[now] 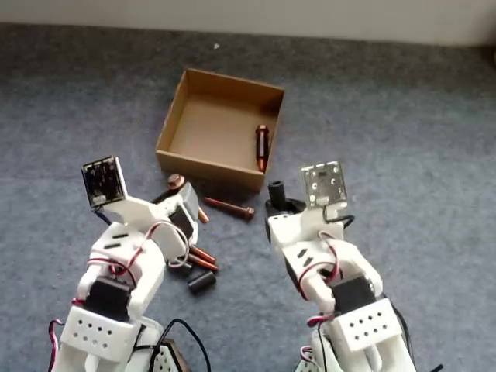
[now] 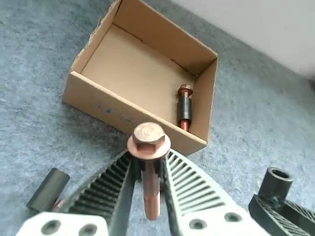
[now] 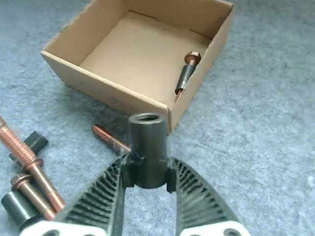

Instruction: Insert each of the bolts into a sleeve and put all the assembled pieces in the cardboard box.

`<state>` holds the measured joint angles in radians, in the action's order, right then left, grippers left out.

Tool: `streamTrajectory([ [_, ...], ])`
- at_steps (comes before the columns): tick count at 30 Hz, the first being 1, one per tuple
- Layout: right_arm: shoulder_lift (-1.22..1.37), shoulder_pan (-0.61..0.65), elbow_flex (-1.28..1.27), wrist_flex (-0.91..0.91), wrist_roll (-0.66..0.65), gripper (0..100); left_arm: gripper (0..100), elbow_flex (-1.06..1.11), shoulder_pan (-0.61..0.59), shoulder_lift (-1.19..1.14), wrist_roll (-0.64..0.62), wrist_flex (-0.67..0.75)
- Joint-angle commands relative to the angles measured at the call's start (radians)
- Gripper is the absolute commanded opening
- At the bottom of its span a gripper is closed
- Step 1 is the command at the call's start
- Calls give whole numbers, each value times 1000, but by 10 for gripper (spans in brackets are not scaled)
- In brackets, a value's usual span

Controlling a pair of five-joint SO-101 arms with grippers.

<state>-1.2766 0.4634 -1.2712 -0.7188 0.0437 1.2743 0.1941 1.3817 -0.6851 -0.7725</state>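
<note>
My left gripper (image 2: 148,158) is shut on a copper bolt (image 2: 150,182), held upright with its hex head up, just in front of the cardboard box (image 1: 180,122). My right gripper (image 3: 147,166) is shut on a black sleeve (image 3: 147,143), also upright with its hole up, near the box's front right corner. Inside the box lies one assembled piece (image 1: 262,146), a bolt in a sleeve, against the right wall. In the high view the held bolt (image 1: 176,182) and the held sleeve (image 1: 277,189) stand apart, with a loose bolt (image 1: 229,208) on the carpet between them.
Between the arms lie two more bolts (image 1: 203,260) and a loose black sleeve (image 1: 201,281). In the right wrist view another sleeve (image 3: 35,141) lies beside those bolts (image 3: 30,164). Grey carpet (image 1: 403,139) spreads around the box.
</note>
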Motion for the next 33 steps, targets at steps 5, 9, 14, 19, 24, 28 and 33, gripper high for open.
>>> streamTrajectory([
  [5,-219,116,-76,22,-54,5,5,147,-7,303,12,115],
  [9,-308,170,-131,22,-133,5,5,182,-12,458,11,114],
  [14,-409,214,-188,22,-198,5,5,165,-15,430,8,115],
  [19,-504,251,-255,22,-284,5,5,114,-10,430,6,115],
  [24,-562,285,-305,22,-313,5,5,54,-8,430,6,115],
  [28,-559,286,-302,22,-311,5,5,33,-7,430,6,115],
  [33,-559,285,-302,22,-311,5,5,-7,-2,430,6,110],
])
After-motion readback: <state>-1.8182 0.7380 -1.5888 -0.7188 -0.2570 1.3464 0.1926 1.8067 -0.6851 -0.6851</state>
